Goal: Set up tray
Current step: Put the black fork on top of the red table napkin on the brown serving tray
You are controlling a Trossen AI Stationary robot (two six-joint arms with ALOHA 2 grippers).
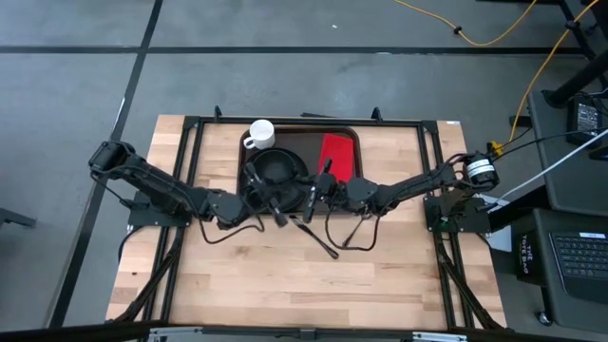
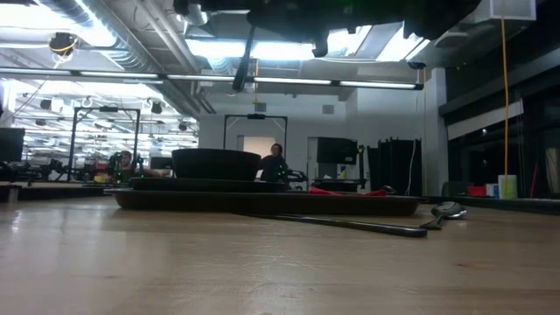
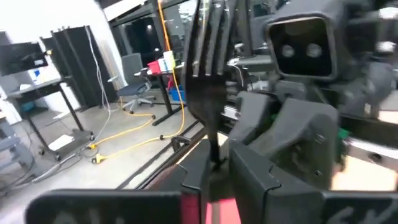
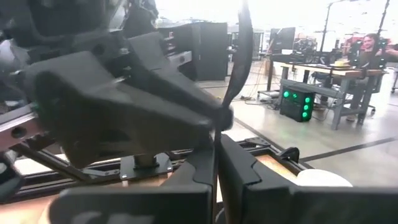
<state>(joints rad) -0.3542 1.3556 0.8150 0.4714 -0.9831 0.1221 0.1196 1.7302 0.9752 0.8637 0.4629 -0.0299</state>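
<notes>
A pale wood table (image 1: pixel 285 275) in a black frame stands on a grey floor, with a yellow cable (image 1: pixel 513 33) trailing across the floor at far right. The tray (image 1: pixel 350 141) lies at the far middle of the table, holding a black bowl (image 1: pixel 276 167) on its left half and a red napkin (image 1: pixel 335 152) on its right; a white mug (image 1: pixel 260 134) sits at its far-left corner. A spoon (image 2: pixel 444 211) lies on the wood near the tray, its handle running left along the board. Both arms reach in from the sides and meet over the tray's near edge. The left gripper (image 3: pixel 214 165) has its fingers opening around the handle of a dark fork (image 3: pixel 207 68), tines pointing up. The right gripper (image 4: pixel 216 155) has its fingers pressed on the same fork (image 4: pixel 239 56), seen edge-on. The low view looks into a large workshop with ceiling strip lights, ducts, dark racks and a person (image 2: pixel 274 162) seated beyond the tray; the right wrist view shows another person (image 4: pixel 368 46) at a far bench.
</notes>
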